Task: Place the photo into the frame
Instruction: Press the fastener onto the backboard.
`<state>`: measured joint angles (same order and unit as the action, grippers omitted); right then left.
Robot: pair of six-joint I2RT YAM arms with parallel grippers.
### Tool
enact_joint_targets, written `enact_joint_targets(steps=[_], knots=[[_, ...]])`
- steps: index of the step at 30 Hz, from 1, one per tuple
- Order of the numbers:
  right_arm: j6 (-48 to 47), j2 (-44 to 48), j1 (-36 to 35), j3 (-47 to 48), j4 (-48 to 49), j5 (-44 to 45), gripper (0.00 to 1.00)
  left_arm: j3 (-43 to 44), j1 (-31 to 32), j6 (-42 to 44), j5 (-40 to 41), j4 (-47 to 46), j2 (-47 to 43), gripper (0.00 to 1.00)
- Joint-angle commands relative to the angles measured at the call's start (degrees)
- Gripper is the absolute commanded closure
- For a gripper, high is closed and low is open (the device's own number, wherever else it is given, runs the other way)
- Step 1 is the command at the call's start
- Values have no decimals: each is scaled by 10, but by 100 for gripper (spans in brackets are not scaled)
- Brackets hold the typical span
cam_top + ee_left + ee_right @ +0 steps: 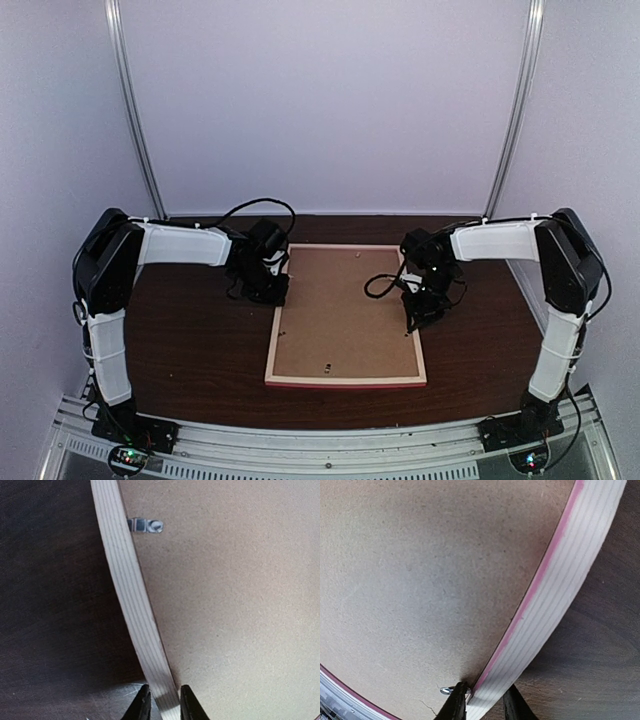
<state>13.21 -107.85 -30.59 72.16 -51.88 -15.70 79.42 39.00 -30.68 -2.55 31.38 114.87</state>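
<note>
A large rectangular frame (345,381) lies flat, back side up, in the middle of a dark wooden table (200,350), with a plain brown backing board (345,310) filling it. The left gripper (161,701) points down at the frame's left rail, its two fingers open astride the pale wood. The right gripper (485,700) straddles the right rail, one finger on either side. It is unclear whether those fingers are pressing yet. A small metal clip (145,526) sits on the board just beside the left rail.
</note>
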Motion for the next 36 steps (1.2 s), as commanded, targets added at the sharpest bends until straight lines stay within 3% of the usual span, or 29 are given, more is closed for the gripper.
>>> enact_joint_targets(steps=[1,11,18,26,36], knots=[[-31,-27,-9,6,-42,24,74,14,1,8,-3,-18,0,78],[-62,-32,4,43,-67,-20,73,15,1,9,-1,-18,1,78],[-39,-41,17,63,-49,-50,66,15,1,8,-2,-18,2,79],[-28,-49,19,64,-48,-35,64,16,1,9,-4,-18,2,78],[-61,-60,18,60,-81,-4,68,19,1,9,-4,-18,4,78]])
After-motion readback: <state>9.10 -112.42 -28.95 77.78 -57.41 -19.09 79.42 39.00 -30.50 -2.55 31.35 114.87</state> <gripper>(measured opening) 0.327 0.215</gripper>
